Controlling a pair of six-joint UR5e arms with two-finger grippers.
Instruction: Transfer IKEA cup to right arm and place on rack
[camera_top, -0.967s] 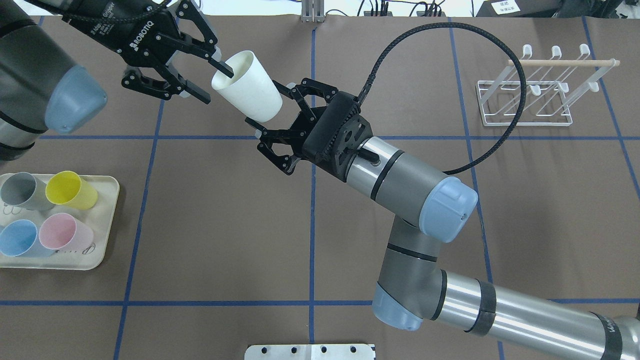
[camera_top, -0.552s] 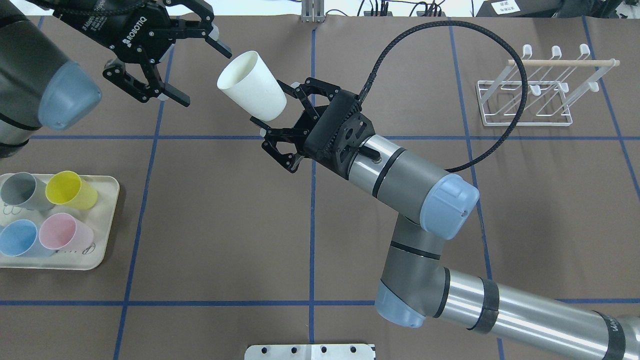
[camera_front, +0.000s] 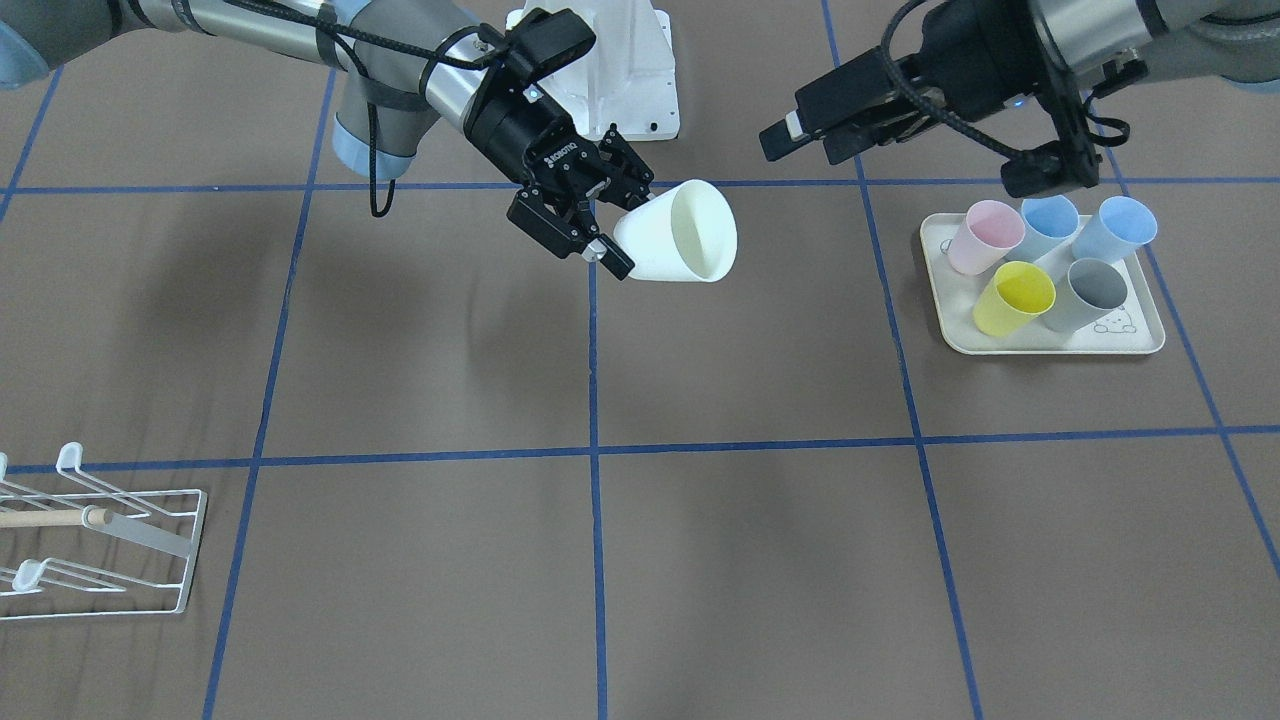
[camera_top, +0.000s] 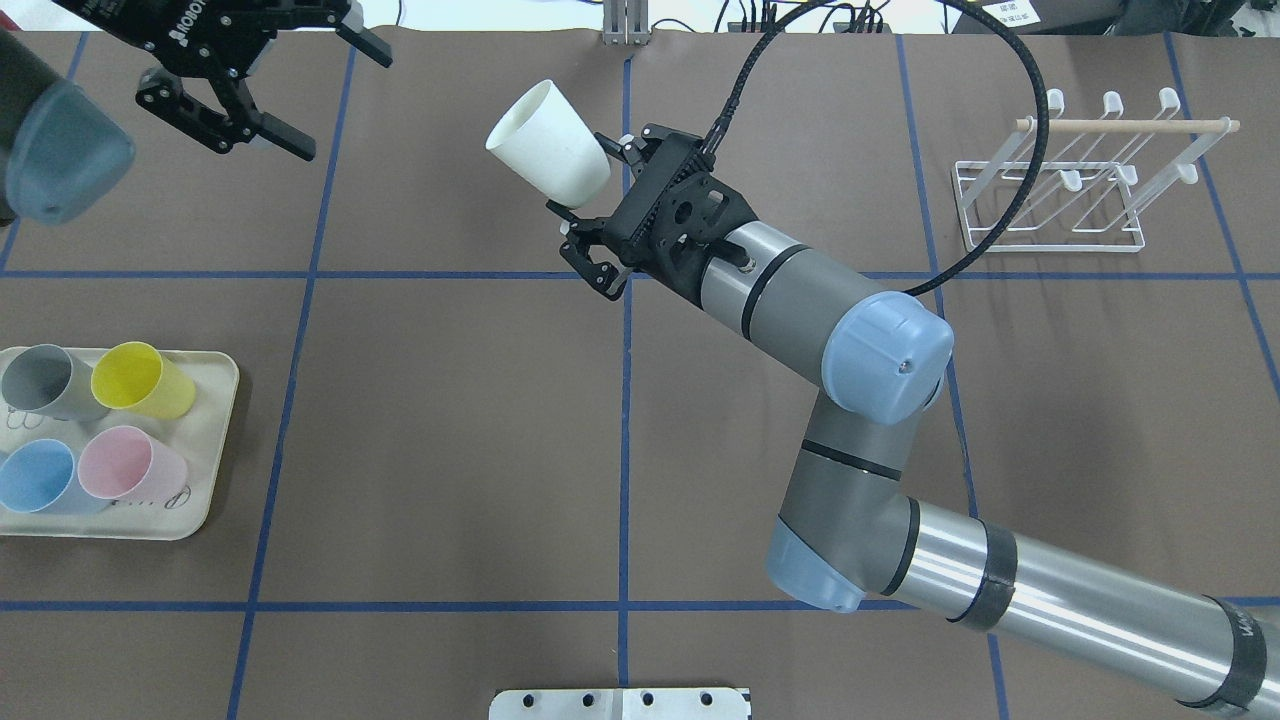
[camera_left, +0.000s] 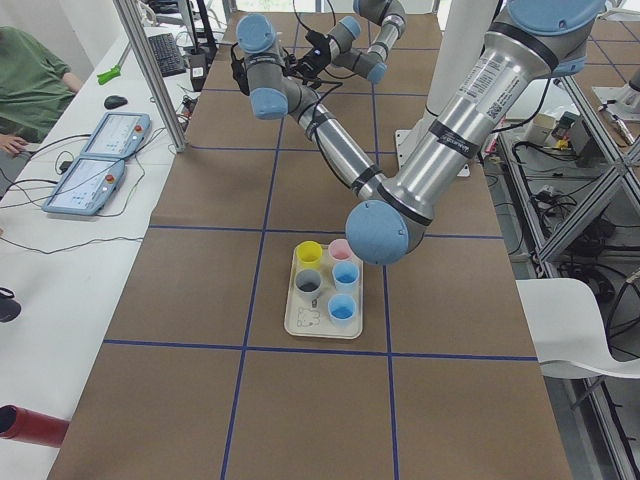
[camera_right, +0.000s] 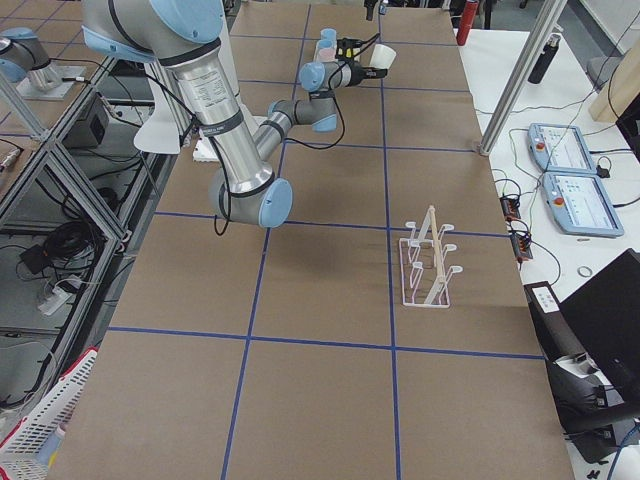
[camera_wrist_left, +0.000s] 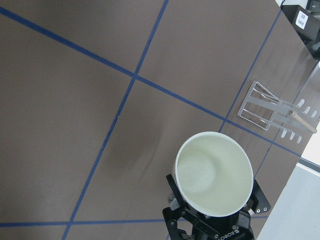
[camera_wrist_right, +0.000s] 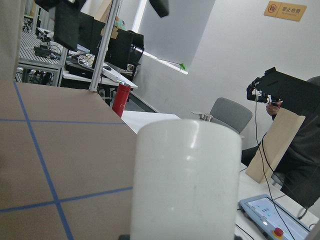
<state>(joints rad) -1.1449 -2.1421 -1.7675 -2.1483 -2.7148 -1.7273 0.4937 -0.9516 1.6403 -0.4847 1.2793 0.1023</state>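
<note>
IKEA cup (camera_top: 548, 140): white, lifted clear of the brown tabletop (camera_top: 440, 420), tipped over on its side. Mouth toward the far left, base toward the robot's right. Hangs over the far half, just left of the centre blue tape line (camera_top: 623, 450) in the overhead view.

Near edge, centre: pale metal plate (camera_top: 620, 703) with a row of holes.

Near left: cream tray (camera_top: 215, 440), flat on the tabletop. Carries a grey cup (camera_top: 40, 380), a yellow cup (camera_top: 140, 378), a blue cup (camera_top: 35, 475) and a pink cup (camera_top: 125, 465), all upright. Second blue cup (camera_front: 1120, 230) in the front-facing and left views.

Mid-table: right arm (camera_top: 1050, 600), in from the near right, bent at a blue-capped elbow, reaching forward and left. Black cable (camera_top: 1010, 190) looping high from the wrist.

Right hand (camera_top: 592, 188): clenched on the IKEA cup's base, a finger on either side. Sole support of the cup.

Farther out, far left: left hand (camera_top: 325, 95), released, fingers spread wide, holding nothing. Well apart from the cup's mouth. Looks straight into the cup's pale inside through its wrist camera.

Far right: rack (camera_top: 1050, 235), white wire, standing on the tabletop with prongs upturned. Wooden rod (camera_top: 1120, 125) across the top. Well apart from the cup.
</note>
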